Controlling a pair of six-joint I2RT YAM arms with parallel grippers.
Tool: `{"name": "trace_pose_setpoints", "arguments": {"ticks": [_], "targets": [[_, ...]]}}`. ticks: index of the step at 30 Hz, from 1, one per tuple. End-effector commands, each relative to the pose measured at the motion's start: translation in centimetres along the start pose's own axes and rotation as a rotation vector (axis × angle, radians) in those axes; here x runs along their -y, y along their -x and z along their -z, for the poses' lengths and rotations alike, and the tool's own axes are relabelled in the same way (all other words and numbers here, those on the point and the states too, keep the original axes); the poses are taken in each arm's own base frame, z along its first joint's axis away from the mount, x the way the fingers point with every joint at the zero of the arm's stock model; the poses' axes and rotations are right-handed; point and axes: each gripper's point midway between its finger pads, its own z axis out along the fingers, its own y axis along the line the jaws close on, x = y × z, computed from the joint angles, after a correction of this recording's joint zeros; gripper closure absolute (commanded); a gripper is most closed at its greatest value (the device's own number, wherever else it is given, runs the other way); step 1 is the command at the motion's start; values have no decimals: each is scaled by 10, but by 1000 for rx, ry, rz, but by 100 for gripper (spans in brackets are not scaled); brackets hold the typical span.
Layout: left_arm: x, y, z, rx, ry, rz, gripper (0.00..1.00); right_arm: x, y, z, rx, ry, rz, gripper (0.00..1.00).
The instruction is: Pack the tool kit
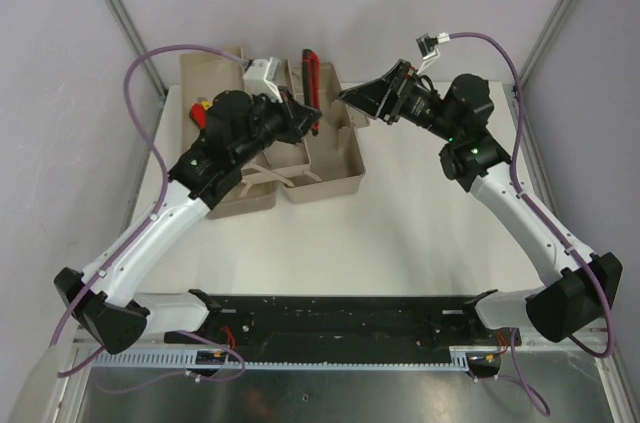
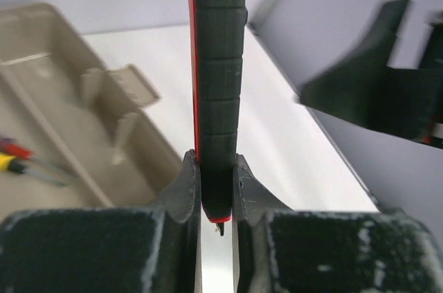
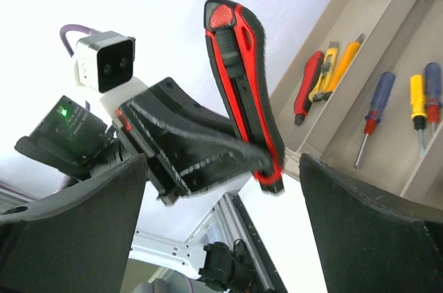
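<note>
**Item 1, cutter** [image 3: 242, 78]: red and black, gripped at 1 end, with the long body projecting beyond the grip. It is held above the far part of the open toolbox [image 1: 340, 183].

**Item 2, left tool** [image 2: 217, 185]: clenched on the cutter, both fingers flat against its sides. Because the hold is so near the end, the body is judged liable to swing.

**Item 3, right tool** [image 3: 221, 189]: released, jaws wide, clear of the cutter on both sides.

**Item 4, toolbox:** beige, set open on the white counter [image 1: 420, 243], far and left of centre. 3 small cutters [image 3: 325, 75] lie in a narrow tray and 3 screwdrivers [image 3: 377, 99] in the next.

**Handling:** the cutter is best turned parallel to the narrow tray and lowered until the tray floor supports it. Only then should it be let go. The right tool is best kept well apart.
</note>
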Motion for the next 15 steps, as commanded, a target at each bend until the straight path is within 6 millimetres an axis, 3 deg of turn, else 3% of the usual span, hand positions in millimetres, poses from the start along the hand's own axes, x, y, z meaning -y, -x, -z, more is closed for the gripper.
{"name": "trace_pose_setpoints", "arguments": {"ticks": [1, 10, 15], "targets": [[-54, 53, 31, 164, 264, -75, 100, -12, 23, 16, 73, -25, 86, 3], [-187, 67, 70, 140, 667, 35, 100, 22, 23, 31, 51, -160, 93, 3], [-233, 63, 67, 65, 718, 113, 100, 39, 20, 36, 33, -221, 82, 4]]}}
